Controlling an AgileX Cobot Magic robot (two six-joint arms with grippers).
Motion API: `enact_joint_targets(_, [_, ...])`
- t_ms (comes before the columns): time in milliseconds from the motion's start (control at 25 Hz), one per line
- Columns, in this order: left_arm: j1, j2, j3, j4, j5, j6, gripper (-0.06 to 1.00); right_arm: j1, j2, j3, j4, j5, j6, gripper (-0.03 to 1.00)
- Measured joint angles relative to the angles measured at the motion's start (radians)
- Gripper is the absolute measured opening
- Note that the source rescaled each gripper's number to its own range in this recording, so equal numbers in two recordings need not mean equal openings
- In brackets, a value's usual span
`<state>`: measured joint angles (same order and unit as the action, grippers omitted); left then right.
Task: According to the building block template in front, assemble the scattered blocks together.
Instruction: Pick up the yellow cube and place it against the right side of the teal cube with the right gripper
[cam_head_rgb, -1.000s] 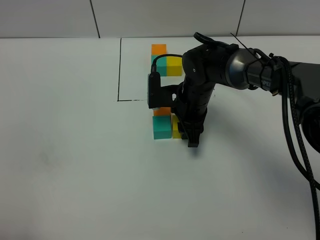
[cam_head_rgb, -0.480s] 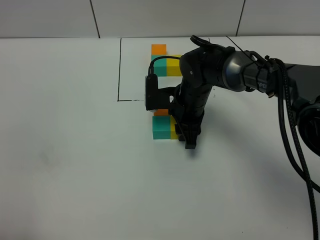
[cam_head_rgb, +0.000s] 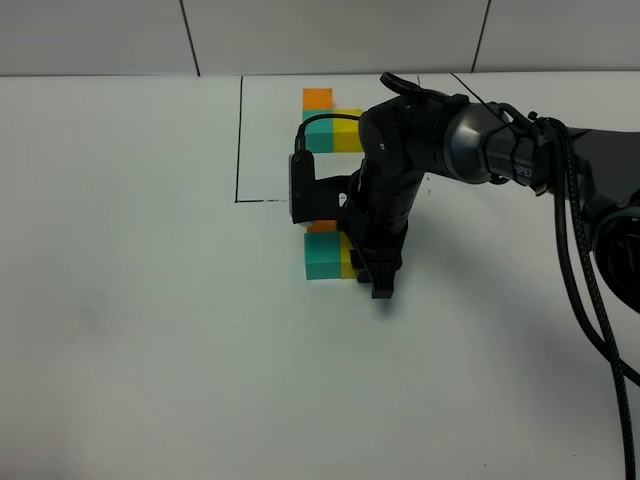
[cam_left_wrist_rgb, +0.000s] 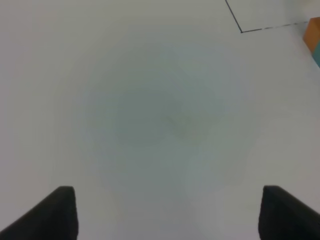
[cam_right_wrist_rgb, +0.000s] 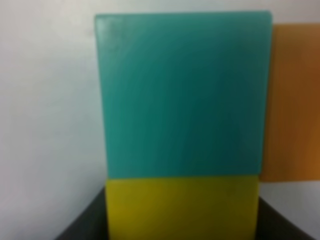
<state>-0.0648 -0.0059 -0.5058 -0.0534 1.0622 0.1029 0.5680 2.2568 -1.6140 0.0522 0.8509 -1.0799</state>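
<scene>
Seemingly flush: yellow cube, teal cube.

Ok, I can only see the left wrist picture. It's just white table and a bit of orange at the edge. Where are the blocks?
Observer: That orange block touches a teal block, just outside the black frame.
Operator: And the yellow one?
Observer: The yellow block is pressed against the teal one's side, held in the right gripper.
Operator: Is there something to copy?
Observer: Yes, the template sits inside the frame: the same three colours, joined in an L.
</scene>
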Motion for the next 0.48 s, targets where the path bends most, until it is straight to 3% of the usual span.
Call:
enact_joint_targets(360, [0.000,0.000,0.000,0.000,0.000,0.000,0.69,0.000,0.000,0.000,0.000,-0.001,0.004,0.03])
enact_joint_targets(480, [0.000,0.000,0.000,0.000,0.000,0.000,0.69,0.003,-0.004,0.000,0.004,-0.007,0.012,0.17])
